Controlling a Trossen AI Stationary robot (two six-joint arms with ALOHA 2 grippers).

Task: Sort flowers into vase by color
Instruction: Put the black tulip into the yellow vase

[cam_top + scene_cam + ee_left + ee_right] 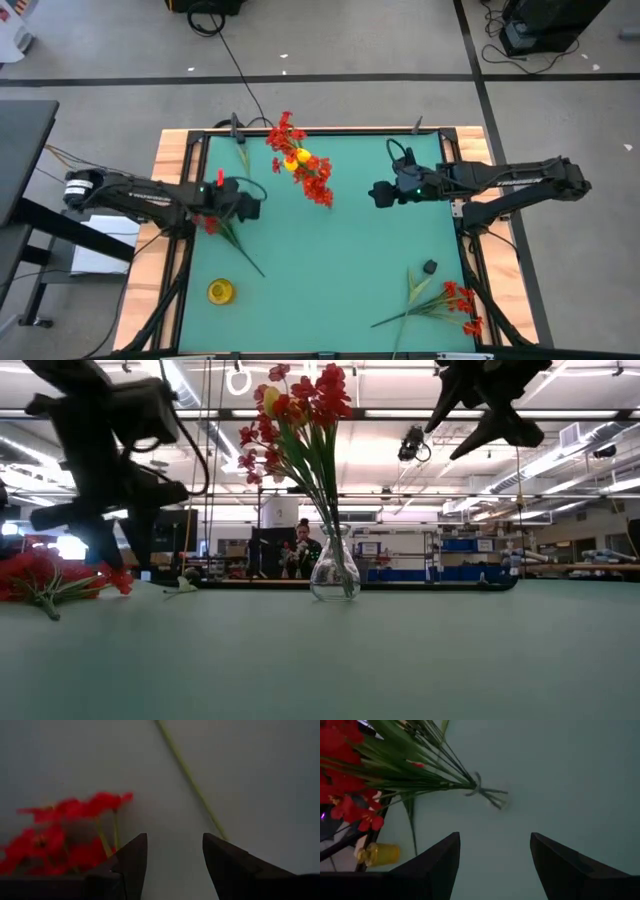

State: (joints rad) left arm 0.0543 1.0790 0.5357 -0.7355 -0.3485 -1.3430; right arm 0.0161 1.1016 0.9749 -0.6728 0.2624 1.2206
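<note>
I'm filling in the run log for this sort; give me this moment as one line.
left gripper: open, over red sprig | right gripper: open, empty, beside vase | vase: red and yellow flowers | more red flowers on table

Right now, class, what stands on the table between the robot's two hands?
In the high view, the vase of red and yellow flowers stands between the left hand and the right hand, slightly farther back; both hands are open and empty.

The left gripper (pixel 174 855) hangs over the green table surface (pixel 260 780) with its two dark fingers (pixel 131 862) spread apart and nothing between them. A cluster of red blossoms (pixel 60 832) lies just beside one finger. A thin green stem (pixel 192 782) runs across the table toward the other finger.
</note>
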